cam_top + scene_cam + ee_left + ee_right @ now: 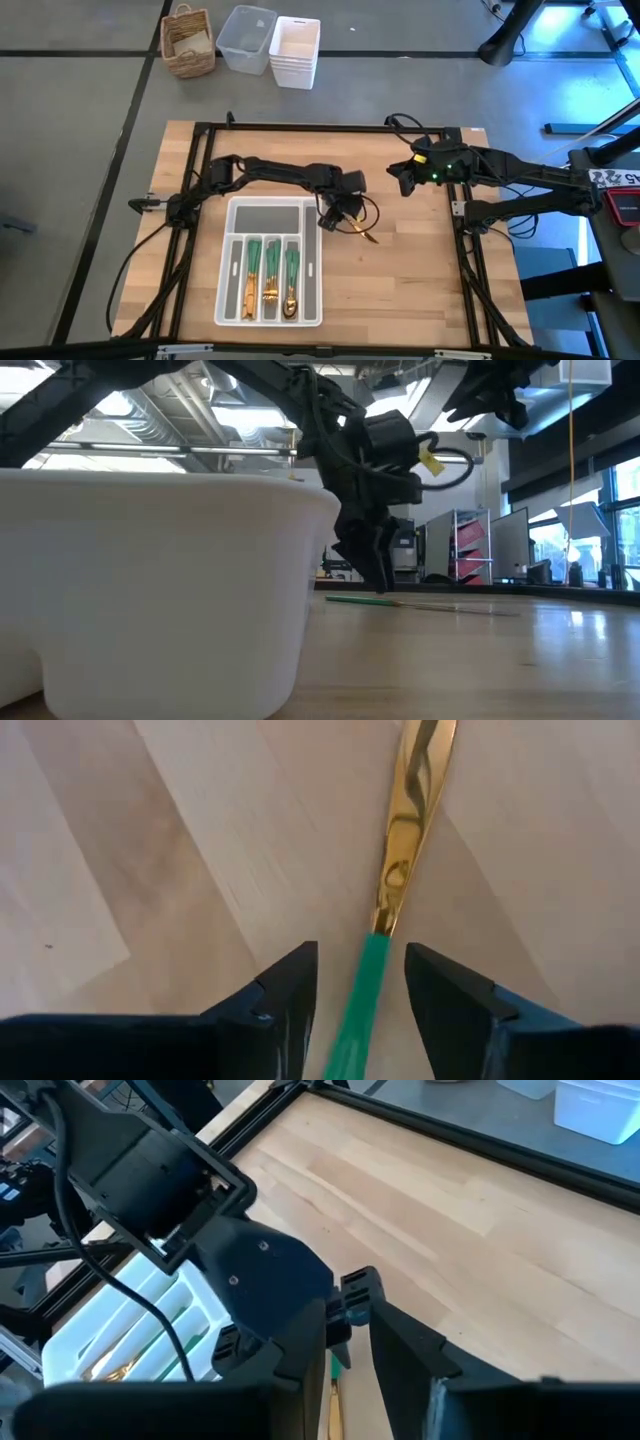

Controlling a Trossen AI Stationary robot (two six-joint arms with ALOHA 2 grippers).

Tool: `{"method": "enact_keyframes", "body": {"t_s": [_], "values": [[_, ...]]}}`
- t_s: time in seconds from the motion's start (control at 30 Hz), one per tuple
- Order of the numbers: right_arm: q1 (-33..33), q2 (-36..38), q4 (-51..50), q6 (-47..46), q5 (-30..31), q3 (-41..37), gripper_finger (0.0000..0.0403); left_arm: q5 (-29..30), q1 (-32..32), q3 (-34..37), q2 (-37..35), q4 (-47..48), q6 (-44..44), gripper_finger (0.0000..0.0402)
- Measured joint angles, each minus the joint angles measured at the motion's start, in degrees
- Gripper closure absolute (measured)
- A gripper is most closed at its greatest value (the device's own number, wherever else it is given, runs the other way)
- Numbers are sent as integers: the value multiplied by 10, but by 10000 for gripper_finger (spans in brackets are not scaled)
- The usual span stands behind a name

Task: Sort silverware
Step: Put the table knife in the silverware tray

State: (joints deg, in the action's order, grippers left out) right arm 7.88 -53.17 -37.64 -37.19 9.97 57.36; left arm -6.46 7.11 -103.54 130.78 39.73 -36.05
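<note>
Left wrist view: left gripper (360,990), fingers parted, straddles the green-handled gold utensil (400,870) beside the white plastic organizer tray (312,300); off-centre closing could flick it away.

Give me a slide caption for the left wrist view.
Left gripper, jaws open, straddling the green handle of a gold-headed utensil lying on the wooden table.

Lab or workshop: shelving racks (470,545), monitors (508,540), exposed ceiling.
</note>
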Motion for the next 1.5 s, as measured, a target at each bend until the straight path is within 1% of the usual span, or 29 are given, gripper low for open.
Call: {"method": "enact_keyframes", "body": {"t_s": [0.2,0.43,0.53,0.7,0.77,0.97,1.07,1.37,1.5], "values": [[0,0,1,0,-5,0,320,2,0,0,23,1,-7,278],[0,0,1,0,-5,0,320,4,0,-2,33,7,-22,300],[0,0,1,0,-5,0,320,6,-3,-2,33,9,-34,325],[0,0,1,0,-5,0,320,12,-8,-3,34,12,-34,379],[0,0,1,0,-5,0,320,12,-9,-3,34,12,-37,390],[0,0,2,0,-5,0,320,13,-11,-6,35,1,-39,379],[0,0,2,0,-5,0,320,13,-11,-15,37,3,-36,381],[0,13,2,2,-6,0,320,15,-6,-73,41,5,-28,386],[0,30,1,2,-6,0,320,14,-4,-98,41,2,-24,399]]}}
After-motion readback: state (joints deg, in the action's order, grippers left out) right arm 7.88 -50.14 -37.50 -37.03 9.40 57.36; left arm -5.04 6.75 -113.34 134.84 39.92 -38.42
